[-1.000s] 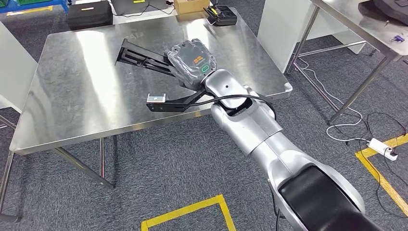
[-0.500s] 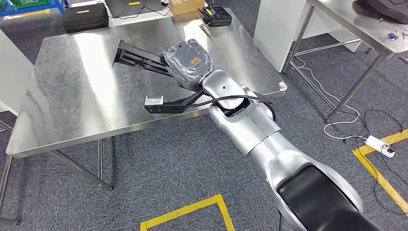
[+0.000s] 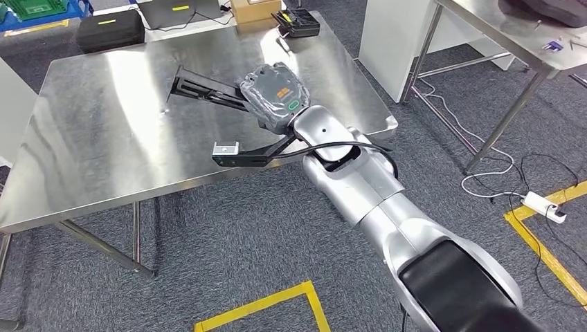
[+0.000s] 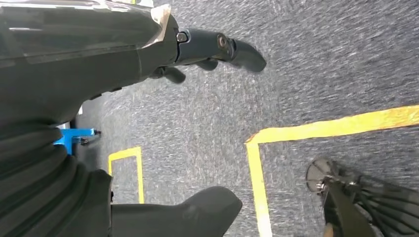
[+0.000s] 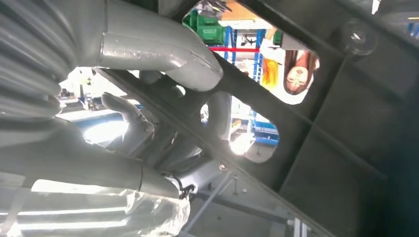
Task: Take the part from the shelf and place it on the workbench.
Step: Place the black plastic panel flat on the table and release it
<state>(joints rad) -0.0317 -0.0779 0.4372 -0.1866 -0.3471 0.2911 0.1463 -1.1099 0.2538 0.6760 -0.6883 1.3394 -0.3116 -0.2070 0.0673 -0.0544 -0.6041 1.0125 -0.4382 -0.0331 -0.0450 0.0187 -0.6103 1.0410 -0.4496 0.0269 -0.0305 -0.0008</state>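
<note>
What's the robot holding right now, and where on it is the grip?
The right hand grips the black part at its near end, over the workbench. The left hand holds nothing.

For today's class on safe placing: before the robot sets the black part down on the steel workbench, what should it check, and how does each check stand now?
1. Right hand holds the black part: ok; fingers wrap a bar.
2. Part is over the workbench: ok.
3. Part rests flat on the surface: cannot tell.
4. Bare steel under the part: ok; the black device sits at the far edge.
5. Left hand is out of the way: ok, hanging over carpet, holding nothing.
</note>
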